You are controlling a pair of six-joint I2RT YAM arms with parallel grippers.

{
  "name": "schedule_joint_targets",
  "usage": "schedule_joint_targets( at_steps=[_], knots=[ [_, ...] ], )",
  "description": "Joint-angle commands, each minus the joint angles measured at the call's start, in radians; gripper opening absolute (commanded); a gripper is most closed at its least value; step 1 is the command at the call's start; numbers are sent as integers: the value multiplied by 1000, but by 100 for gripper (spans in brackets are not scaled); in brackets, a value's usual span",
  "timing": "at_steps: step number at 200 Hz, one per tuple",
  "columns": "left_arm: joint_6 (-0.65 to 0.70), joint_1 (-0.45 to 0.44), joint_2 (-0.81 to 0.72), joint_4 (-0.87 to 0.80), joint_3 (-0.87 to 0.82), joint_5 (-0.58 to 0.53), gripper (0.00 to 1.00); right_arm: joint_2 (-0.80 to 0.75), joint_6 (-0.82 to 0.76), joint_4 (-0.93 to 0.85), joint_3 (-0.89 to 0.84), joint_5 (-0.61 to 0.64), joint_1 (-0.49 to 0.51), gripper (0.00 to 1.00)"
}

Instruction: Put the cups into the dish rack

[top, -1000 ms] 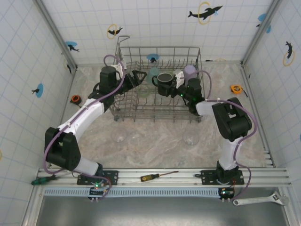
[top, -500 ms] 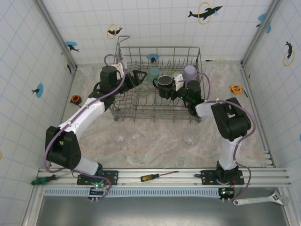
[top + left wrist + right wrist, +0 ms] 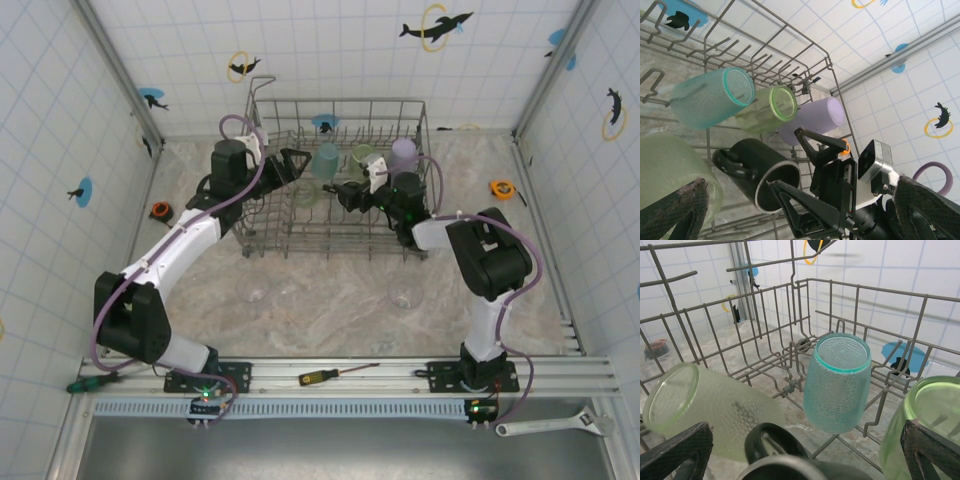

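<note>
1. Table (image 3: 330, 330): marbled top, walled on three sides. There is bare room between the rack's near edge and the arm bases.
2. Dish rack (image 3: 338, 101): grey wire basket with upright tines, at the far middle of the table near the back wall. The right arm hides its near right corner.
3. Left gripper (image 3: 303, 162): jaws spread wide and empty, over the rack's left side.
4. Right gripper (image 3: 800, 167): jaws spread at the mug's mouth; whether they touch it cannot be told.
5. Black mug (image 3: 757, 172): lies on its side in the rack, cut off at the bottom edge of the right wrist view.
6. Near pale green tumbler (image 3: 670, 170): frosted, partly cut off in the left wrist view.
7. Teal tumbler (image 3: 837, 385), far pale green tumbler (image 3: 767, 107) and lavender tumbler (image 3: 812, 120): tilted among the far tines, side by side.
8. Clear glasses (image 3: 404, 294): faint outlines on the table in front of the rack.
</note>
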Motion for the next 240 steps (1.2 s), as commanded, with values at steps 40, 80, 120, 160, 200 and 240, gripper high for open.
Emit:
schedule_joint_targets(
  at_steps=[40, 80, 120, 160, 200, 240],
  knots=[
    [30, 11, -23, -18, -3, -18, 98, -61, 98, 4, 40, 4, 6, 100],
    [50, 11, -53, -53, 6, -52, 98, -105, 167, -38, 71, 17, 4, 100],
    [67, 14, -99, -115, 25, -112, 98, -168, 215, -149, 119, 32, 3, 100],
    [77, 20, -148, -233, 52, -246, 98, -269, 260, -258, 117, 76, 5, 100],
    [83, 26, -171, -370, 91, -367, 98, -405, 298, -361, 61, 137, 11, 100],
    [79, 34, -225, -493, 114, -551, 98, -510, 335, -548, 45, 203, 22, 100]
  ],
)
